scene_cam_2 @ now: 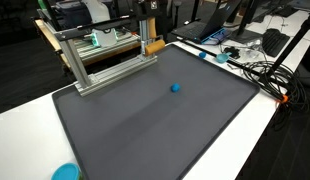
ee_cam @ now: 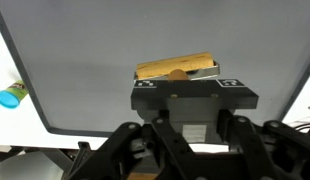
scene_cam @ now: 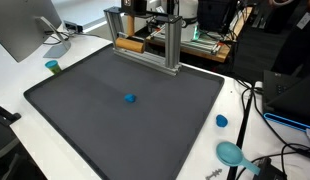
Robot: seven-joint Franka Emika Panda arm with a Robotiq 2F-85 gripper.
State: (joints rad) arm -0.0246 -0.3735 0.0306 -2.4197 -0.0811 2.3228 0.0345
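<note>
One wooden roller (ee_cam: 180, 68), tan to yellowish, with a darker brown patch on the face that shows. Long and round, lying crosswise, slightly tilted with the right end higher. Placed just above the middle of the wrist view, on the end of a handle clamped between the fingertips of the gripper (ee_cam: 187, 86), lower edge hidden behind them. In an exterior view, only a small tan-orange shape (scene_cam_2: 153, 47) in the upper middle, too small for detail.
</note>
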